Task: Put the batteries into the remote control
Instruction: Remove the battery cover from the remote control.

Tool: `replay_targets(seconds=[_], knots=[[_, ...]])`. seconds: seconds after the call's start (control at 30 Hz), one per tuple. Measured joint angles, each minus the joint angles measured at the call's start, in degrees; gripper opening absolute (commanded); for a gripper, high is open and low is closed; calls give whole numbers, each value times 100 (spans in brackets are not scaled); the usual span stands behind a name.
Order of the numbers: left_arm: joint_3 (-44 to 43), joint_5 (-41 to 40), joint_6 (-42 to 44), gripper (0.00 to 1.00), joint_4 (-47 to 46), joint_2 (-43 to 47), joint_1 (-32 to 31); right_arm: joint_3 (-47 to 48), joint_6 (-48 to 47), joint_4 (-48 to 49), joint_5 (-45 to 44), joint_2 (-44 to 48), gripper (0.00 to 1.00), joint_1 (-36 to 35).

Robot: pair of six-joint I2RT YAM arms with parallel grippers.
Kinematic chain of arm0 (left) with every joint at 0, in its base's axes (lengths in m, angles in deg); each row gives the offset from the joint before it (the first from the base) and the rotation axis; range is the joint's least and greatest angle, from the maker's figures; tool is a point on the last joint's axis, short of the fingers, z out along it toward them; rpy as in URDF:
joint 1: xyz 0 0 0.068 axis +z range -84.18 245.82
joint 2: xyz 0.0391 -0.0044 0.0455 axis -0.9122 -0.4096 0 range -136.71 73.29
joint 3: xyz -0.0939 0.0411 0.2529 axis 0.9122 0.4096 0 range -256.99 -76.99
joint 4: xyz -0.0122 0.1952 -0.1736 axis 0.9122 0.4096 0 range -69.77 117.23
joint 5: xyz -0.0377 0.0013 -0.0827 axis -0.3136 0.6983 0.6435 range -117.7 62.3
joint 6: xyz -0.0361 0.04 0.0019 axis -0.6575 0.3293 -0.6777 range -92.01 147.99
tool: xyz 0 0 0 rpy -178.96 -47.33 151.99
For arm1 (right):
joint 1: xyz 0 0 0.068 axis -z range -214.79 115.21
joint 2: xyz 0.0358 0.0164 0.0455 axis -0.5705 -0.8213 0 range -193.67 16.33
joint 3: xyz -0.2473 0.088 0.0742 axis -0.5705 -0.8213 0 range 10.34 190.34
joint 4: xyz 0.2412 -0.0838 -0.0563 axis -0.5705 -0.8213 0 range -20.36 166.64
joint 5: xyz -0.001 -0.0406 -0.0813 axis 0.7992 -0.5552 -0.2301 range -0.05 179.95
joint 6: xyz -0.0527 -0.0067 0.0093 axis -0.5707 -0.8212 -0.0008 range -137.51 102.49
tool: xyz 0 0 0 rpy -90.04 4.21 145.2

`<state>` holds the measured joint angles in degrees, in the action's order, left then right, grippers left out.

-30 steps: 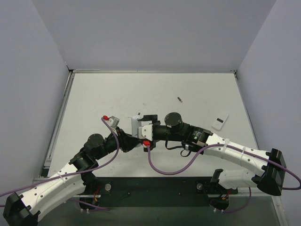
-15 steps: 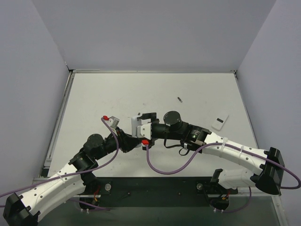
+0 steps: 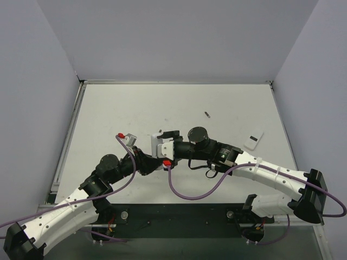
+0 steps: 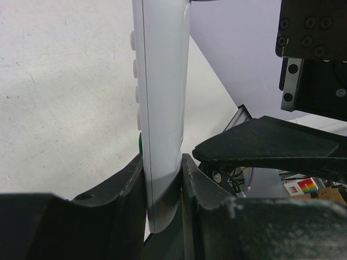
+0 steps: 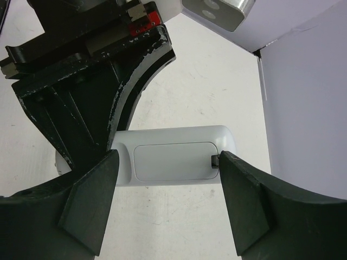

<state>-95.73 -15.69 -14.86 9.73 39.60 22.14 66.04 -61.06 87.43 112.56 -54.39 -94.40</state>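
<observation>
My left gripper is shut on the lower end of the white remote control, held edge-on above the table with its small buttons to the left. In the right wrist view the remote's plain white back lies across the frame, showing a rounded rectangular panel outline and a small dark notch at its right end. My right gripper is open and straddles that panel, its right fingertip at the notch. One battery lies on the table beyond the arms. The other battery is partly hidden behind the remote's far end.
A small white flat piece lies on the table at the right. Both grippers meet at the table's middle. Grey walls enclose the table on three sides. A purple cable hangs under the right arm.
The right gripper has shifted slightly left, closer onto the remote held by the left gripper. The left arm has barely moved.
</observation>
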Motion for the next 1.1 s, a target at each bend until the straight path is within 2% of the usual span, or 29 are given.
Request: replay_targets(seconds=[0.43,0.77,1.1], knots=[[0,17,-103,0,7,-7,11,138,17,-129,-7,-118,68,2],[-4,-72,116,0,450,162,52,542,262,-671,149,-358,54,85],[-7,-20,286,0,678,101,87,752,315,-1172,229,-433,48,116]])
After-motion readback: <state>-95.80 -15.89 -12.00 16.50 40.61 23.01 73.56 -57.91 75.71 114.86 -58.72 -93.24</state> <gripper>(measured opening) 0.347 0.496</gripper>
